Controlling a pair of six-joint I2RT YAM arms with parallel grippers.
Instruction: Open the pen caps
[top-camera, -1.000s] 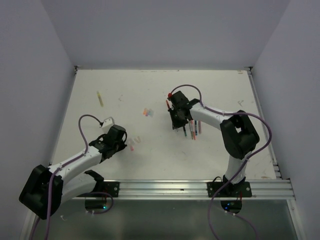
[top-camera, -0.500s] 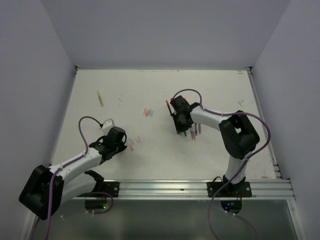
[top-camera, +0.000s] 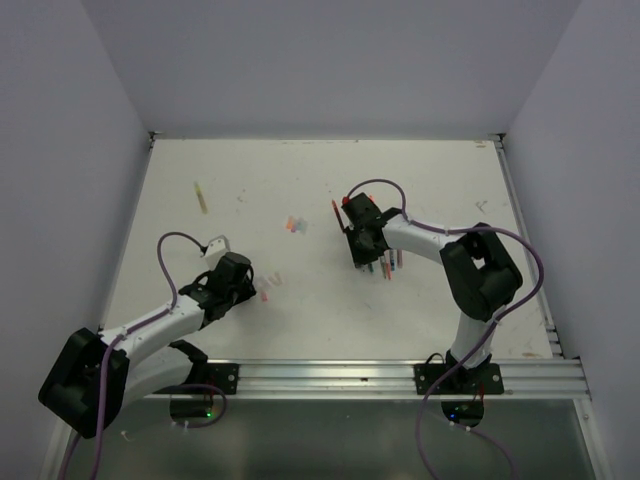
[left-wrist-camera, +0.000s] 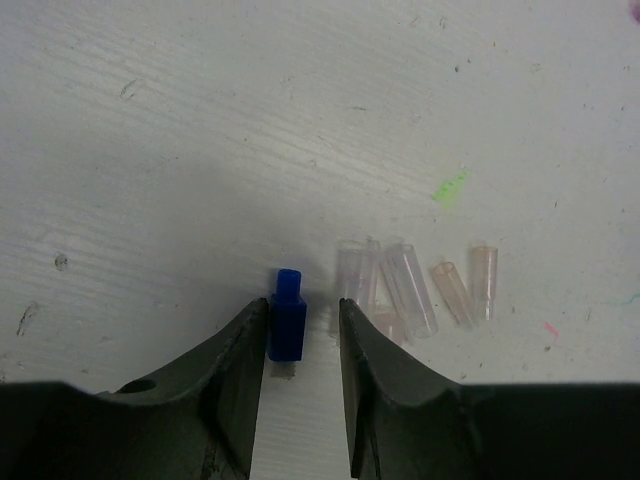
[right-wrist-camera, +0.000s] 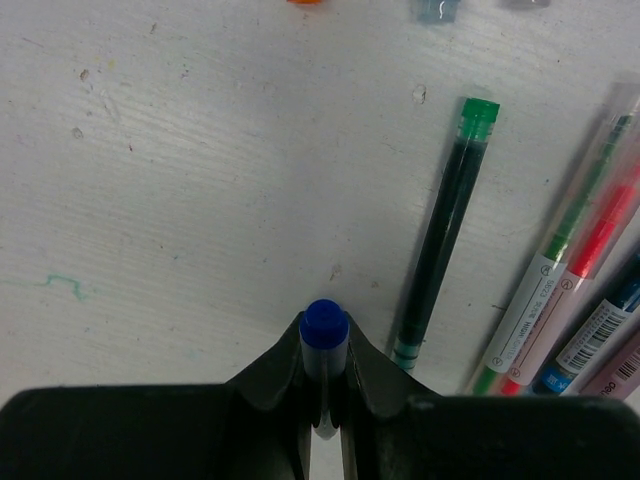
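Note:
In the left wrist view my left gripper (left-wrist-camera: 302, 308) is open just above the table. A small blue pen cap (left-wrist-camera: 287, 318) lies between the jaws, against the left finger, with a gap to the right finger. Several clear and pinkish pen caps (left-wrist-camera: 410, 288) lie just to its right. My right gripper (right-wrist-camera: 324, 338) is shut on a blue pen (right-wrist-camera: 324, 328), whose blue end sticks out past the fingertips. In the top view the left gripper (top-camera: 252, 291) is at the near left and the right gripper (top-camera: 361, 252) is at the centre.
A green pen (right-wrist-camera: 445, 235) and several more pens (right-wrist-camera: 560, 300) lie right of my right gripper, and also show in the top view (top-camera: 392, 263). A yellow pen (top-camera: 201, 197) lies far left. Orange caps (top-camera: 294, 224) and a red pen (top-camera: 335, 208) lie mid-table.
My right gripper has moved slightly nearer and down over the pens, still holding the blue pen. The left arm has barely shifted.

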